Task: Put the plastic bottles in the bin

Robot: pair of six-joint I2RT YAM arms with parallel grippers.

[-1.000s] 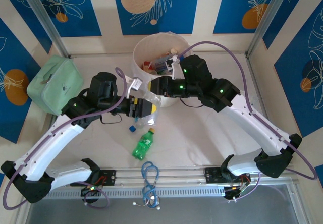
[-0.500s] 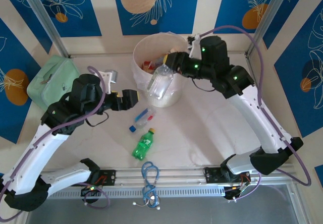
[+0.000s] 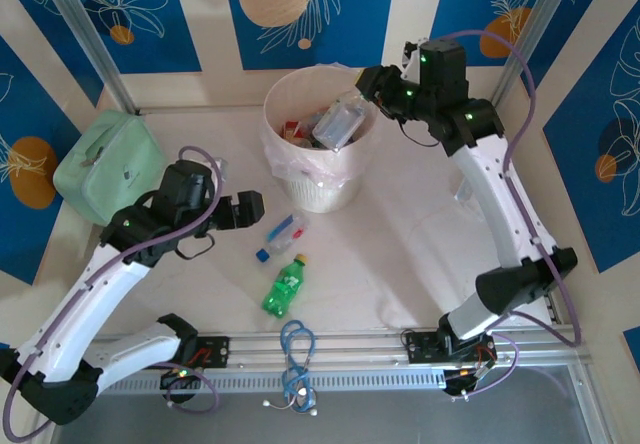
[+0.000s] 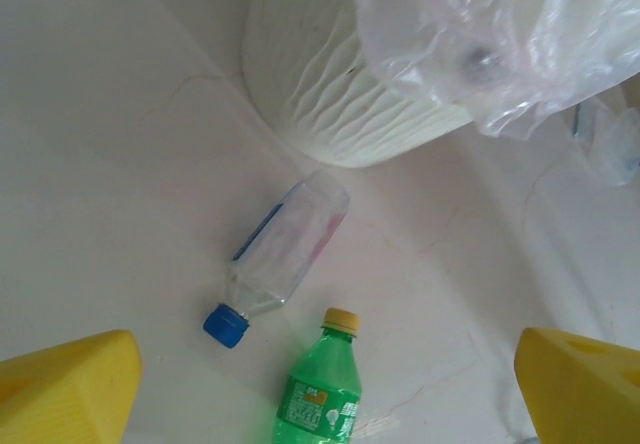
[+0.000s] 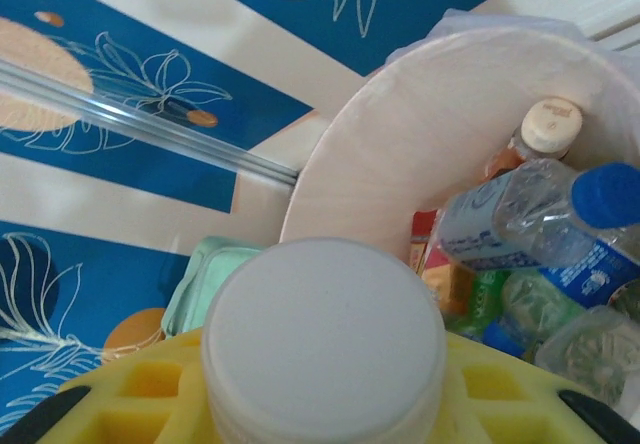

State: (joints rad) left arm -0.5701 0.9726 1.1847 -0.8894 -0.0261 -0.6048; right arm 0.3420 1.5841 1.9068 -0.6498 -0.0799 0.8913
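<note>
We see the bin (image 3: 315, 189) holding many bottles (image 3: 305, 132). The right gripper (image 3: 362, 97) pinches a clear bottle (image 3: 340, 122) above it (not yet dropped). The left gripper (image 3: 250, 207), spread wide, hovers near a blue-capped bottle (image 3: 283, 234) and a green bottle (image 3: 284, 286) on the table (image 3: 400, 254).

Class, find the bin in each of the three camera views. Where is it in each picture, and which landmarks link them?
Top external: the bin stands at upper centre.
Left wrist: the bin's ribbed wall sits at top centre.
Right wrist: the bin's inner wall curves across the right half.
Landmarks: the blue-capped bottle beside the bin (top external, left wrist); the mint-green case (top external, right wrist).
</note>
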